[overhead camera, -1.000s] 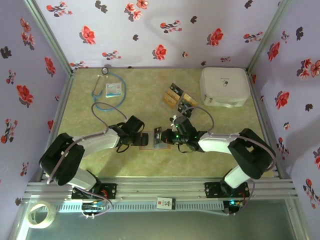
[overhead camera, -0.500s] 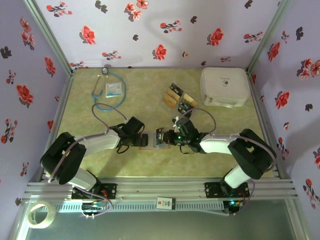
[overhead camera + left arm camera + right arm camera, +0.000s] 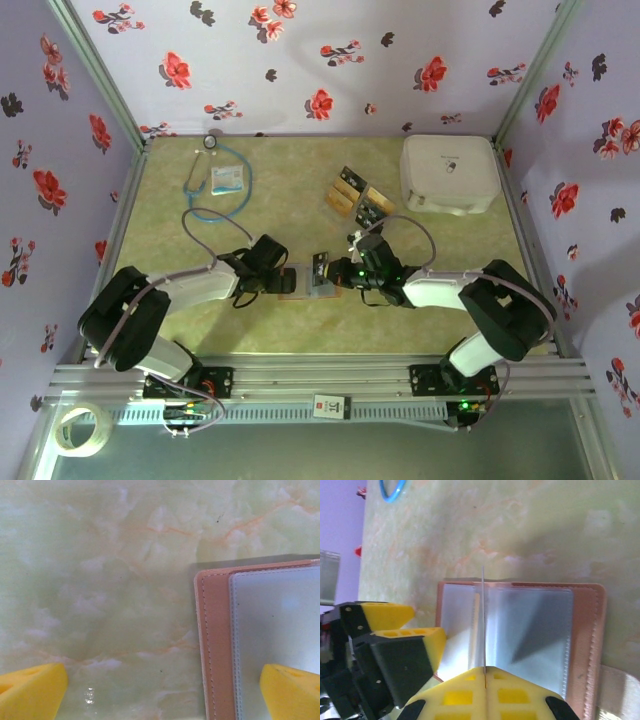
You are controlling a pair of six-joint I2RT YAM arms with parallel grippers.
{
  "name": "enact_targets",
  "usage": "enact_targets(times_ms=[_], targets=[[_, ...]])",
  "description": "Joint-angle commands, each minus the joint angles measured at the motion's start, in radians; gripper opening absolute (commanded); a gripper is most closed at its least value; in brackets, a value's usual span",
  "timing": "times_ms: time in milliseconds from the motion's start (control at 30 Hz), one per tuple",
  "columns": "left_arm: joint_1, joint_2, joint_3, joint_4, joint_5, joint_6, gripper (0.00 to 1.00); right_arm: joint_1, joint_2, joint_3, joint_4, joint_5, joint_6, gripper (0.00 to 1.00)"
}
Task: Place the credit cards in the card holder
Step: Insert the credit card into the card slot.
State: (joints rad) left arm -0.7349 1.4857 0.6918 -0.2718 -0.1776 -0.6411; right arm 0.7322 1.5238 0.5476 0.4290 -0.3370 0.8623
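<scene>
"At the left edge of the open reddish-brown leather-like card holder [image 3: 216,645], what is the left gripper [image 3: 160,695] doing?"

"Spread wide, holding nothing; one yellow pad [image 3: 292,690] sits over the holder's clear sleeve [image 3: 280,625]."

"And at the holder's right?"

"The right gripper [image 3: 485,672] is clamped on a thin credit card [image 3: 483,615], seen edge-on, upright above the sleeves, long axis running across its jaws. That arm must lower it in, I'd say."

"Any writing?"

"None legible; loose tan and black cards [image 3: 355,197] beyond the holder are too small to read."
</scene>
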Motion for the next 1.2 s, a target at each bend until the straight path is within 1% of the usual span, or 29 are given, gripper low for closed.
enact_targets(times_ms=[0, 300, 633, 1167], targets=[[-0.003, -0.006, -0.023, -0.049, -0.026, -0.019, 1.00, 0.007, -0.010, -0.006, 0.072, -0.019, 0.028, 0.00], [-0.003, -0.010, -0.030, -0.051, -0.027, -0.026, 1.00, 0.019, 0.058, -0.015, 0.191, -0.014, 0.065, 0.00], [-0.003, -0.003, -0.034, -0.048, -0.029, -0.033, 1.00, 0.021, 0.090, -0.058, 0.266, 0.005, 0.075, 0.00], [-0.003, 0.000, -0.035, -0.054, -0.031, -0.033, 1.00, 0.025, 0.147, -0.077, 0.363, -0.004, 0.105, 0.00]])
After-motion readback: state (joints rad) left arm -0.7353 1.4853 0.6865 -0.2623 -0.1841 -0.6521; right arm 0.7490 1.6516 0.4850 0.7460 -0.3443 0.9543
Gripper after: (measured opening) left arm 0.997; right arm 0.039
